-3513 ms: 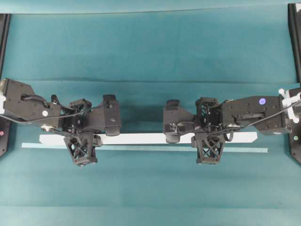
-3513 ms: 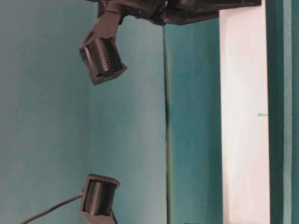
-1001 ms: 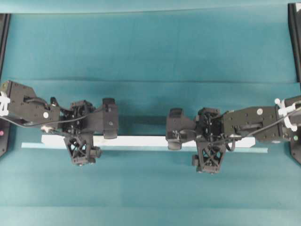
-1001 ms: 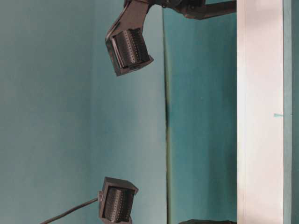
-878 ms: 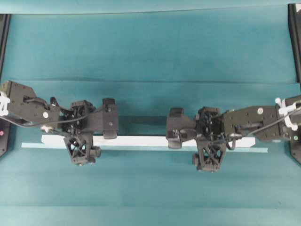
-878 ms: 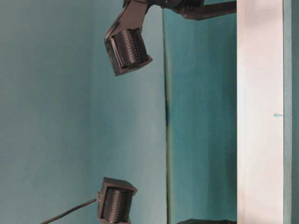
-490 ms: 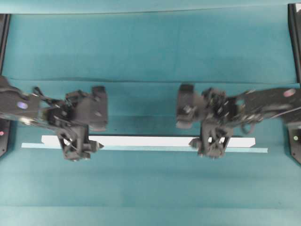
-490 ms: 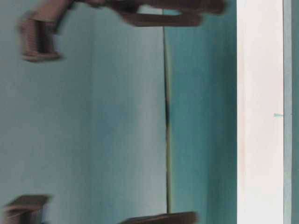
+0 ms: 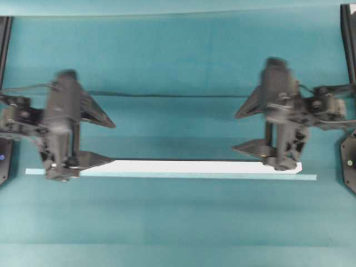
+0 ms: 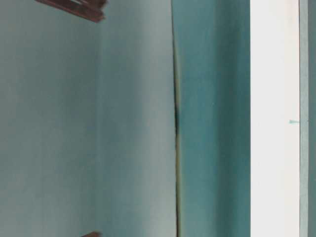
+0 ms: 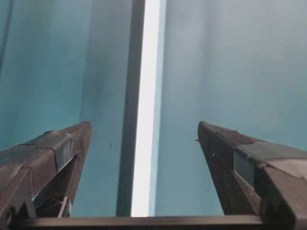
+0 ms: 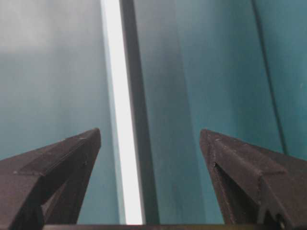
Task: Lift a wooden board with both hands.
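Note:
The white wooden board (image 9: 189, 166) lies flat on the teal cloth, its dark edge on the far side. My left gripper (image 9: 111, 143) is open and empty over the board's left end, its blurred fingers pointing toward the middle. My right gripper (image 9: 236, 133) is open and empty by the board's right end, pointing left. In the left wrist view the board (image 11: 146, 120) runs away between the spread fingers of the gripper (image 11: 144, 125). In the right wrist view the board (image 12: 120, 143) runs nearer the left finger of the gripper (image 12: 151, 131). The board (image 10: 274, 118) also shows in the table-level view.
A thin pale teal tape strip (image 9: 167, 176) lies along the board's near side, also in the table-level view (image 10: 303, 118). A cloth seam (image 9: 178, 95) crosses behind the arms. Black frame posts (image 9: 347, 44) stand at the side edges.
Both grippers have let go of the board, risen above it and turned to point along it. The board lies still beside the tape strip.

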